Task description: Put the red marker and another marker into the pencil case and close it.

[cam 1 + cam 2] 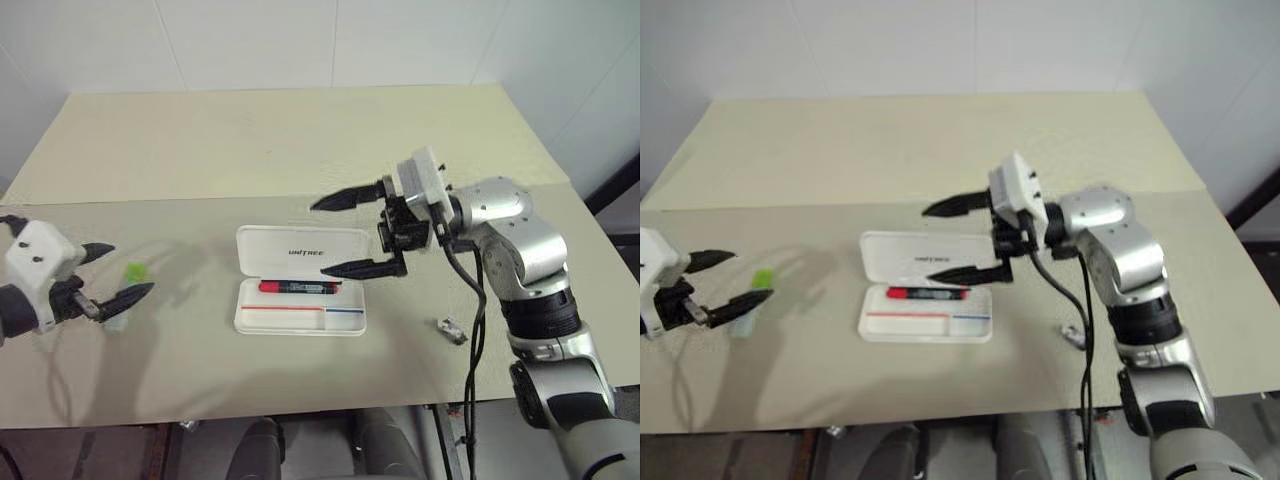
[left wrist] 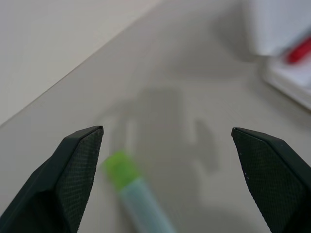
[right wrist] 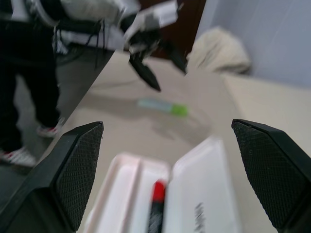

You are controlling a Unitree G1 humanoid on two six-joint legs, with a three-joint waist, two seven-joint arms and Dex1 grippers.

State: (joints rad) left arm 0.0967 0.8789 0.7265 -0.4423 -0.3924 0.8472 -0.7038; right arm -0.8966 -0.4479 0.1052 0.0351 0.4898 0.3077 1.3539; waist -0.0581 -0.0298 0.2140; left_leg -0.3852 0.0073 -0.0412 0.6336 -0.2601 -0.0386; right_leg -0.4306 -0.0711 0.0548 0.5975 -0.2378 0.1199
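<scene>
Green-capped marker (image 1: 131, 272) on table just beside spread left claw (image 1: 118, 274), untouched, right claw (image 1: 345, 234) also spread

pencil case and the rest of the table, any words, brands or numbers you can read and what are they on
"UNITREE": dark lettering on the open lid of the white pencil case, legible in the left eye view.
Red marker in the case: any print on its barrel is too small to read.
Green marker: no readable text.
</scene>
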